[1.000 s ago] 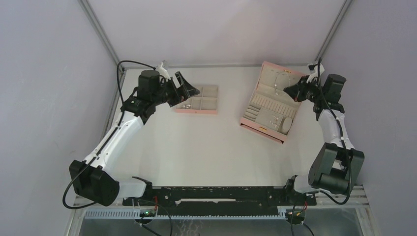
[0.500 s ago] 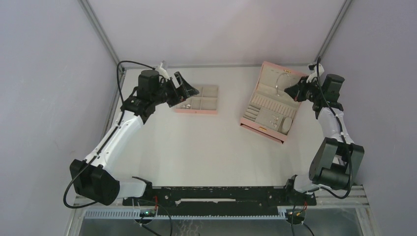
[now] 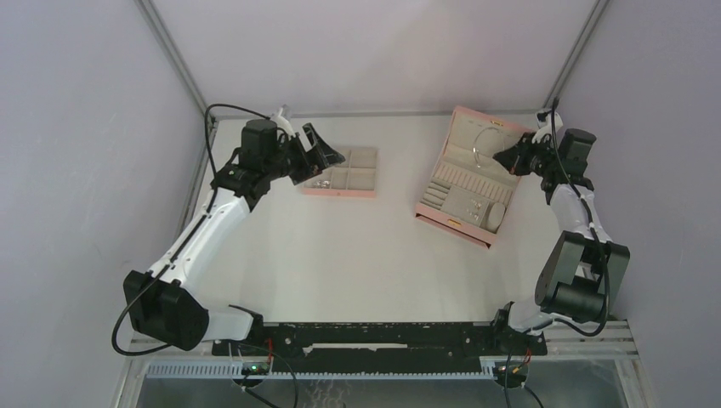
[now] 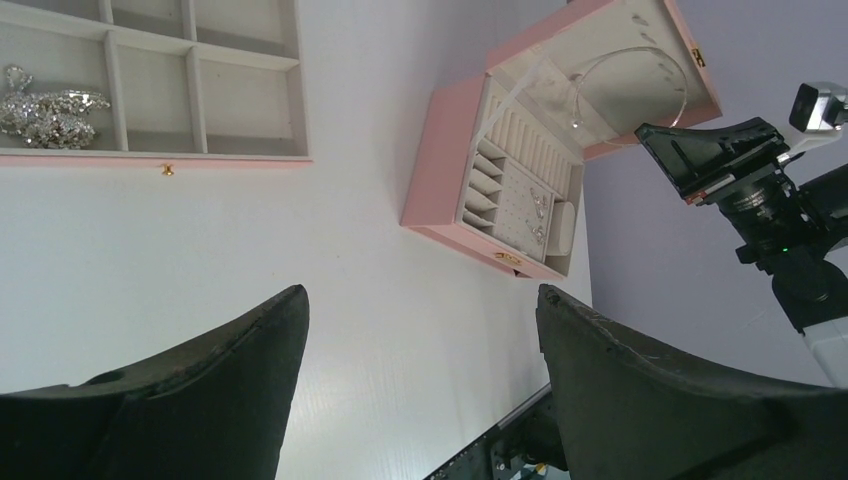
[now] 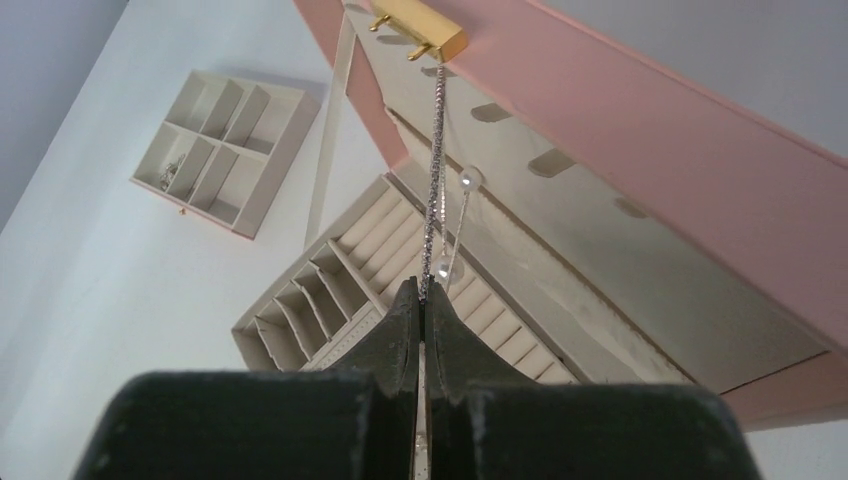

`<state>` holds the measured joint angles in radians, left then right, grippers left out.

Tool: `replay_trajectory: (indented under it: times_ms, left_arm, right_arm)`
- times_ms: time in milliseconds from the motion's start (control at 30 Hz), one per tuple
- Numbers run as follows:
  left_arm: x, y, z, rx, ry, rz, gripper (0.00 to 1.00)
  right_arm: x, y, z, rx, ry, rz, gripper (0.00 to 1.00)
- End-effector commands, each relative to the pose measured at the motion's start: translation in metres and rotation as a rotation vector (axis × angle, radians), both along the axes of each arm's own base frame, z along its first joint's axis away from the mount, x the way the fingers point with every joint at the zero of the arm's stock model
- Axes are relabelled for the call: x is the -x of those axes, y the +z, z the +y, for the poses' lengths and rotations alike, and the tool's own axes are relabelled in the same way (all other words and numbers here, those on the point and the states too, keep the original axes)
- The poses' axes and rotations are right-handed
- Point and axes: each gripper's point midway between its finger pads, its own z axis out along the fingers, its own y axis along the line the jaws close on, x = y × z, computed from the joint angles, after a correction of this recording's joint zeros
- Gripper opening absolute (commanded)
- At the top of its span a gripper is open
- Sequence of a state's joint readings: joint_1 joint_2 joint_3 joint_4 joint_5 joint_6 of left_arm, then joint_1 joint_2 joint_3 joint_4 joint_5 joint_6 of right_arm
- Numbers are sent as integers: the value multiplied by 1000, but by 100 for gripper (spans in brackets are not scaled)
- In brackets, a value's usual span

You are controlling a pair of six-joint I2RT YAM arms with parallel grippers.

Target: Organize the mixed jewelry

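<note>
Slightly shifted toward three o'clock, the right gripper pinches the silver hoop against the pink box lid at one o'clock. At eleven, the left gripper hovers open and empty; the chain cluster lies in the tray. Sorting seems unfinished.

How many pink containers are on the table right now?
2: the shallow compartment tray at the back left, and the open jewelry box at the back right. No others seem hidden.

Top: high behind arms, looking down on whole desk. Left wrist: low, pink box distant. Right wrist: past right claw, close on same box.
</note>
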<state>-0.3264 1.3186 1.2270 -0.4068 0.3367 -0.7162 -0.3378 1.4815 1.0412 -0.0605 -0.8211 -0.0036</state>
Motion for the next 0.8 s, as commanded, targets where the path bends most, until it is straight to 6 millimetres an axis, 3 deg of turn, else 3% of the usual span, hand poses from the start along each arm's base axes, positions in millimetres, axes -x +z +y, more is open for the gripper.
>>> replay_trajectory:
  times_ms: [0, 467, 567, 767]
  left_arm:
    - [-9, 33, -2, 29, -5, -84, 88]
    - [-12, 37, -3, 31, -7, -89, 88]
    - [-12, 37, -2, 28, -4, -90, 88]
    - [-12, 36, -2, 27, -4, -88, 88]
  right_arm:
    - [-16, 30, -12, -2, -27, -94, 0]
    - [-26, 18, -26, -30, -100, -33, 0]
    - [-28, 14, -33, -28, -141, -16, 6]
    - [-29, 11, -35, -36, -154, -3, 3]
